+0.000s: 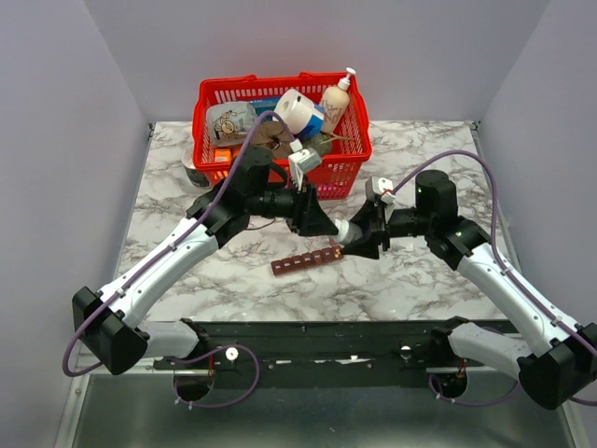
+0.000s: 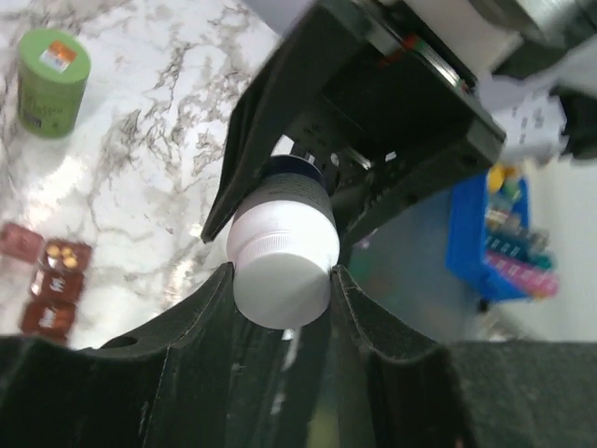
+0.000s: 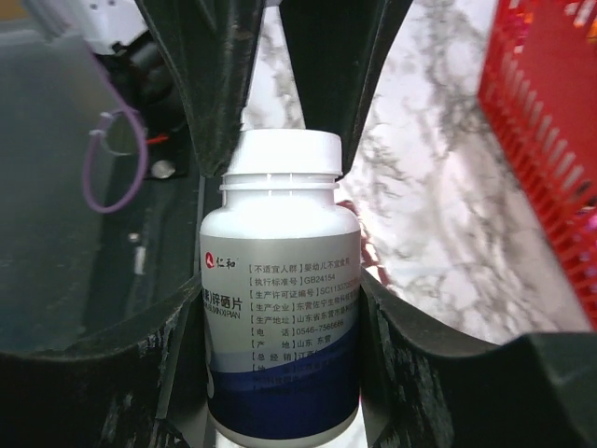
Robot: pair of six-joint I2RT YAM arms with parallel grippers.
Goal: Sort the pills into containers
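The left gripper is closed on the white ribbed screw cap of a single white plastic pill bottle with a blue band on its label. The right gripper is clamped round the bottle's body. The bottle's long axis runs roughly level from one tool to the other, cap end toward the left one, so the likely next move is a twist about that axis to free the cap. The one narrow dark-red plastic strip of compartments lies on the marble table below both tools. Its length is roughly parallel to the bottle, and its end nearer the right gripper sits almost under the bottle. The cells are small but can be counted from above. The left wrist view shows a few, one holding at least three pale pills.
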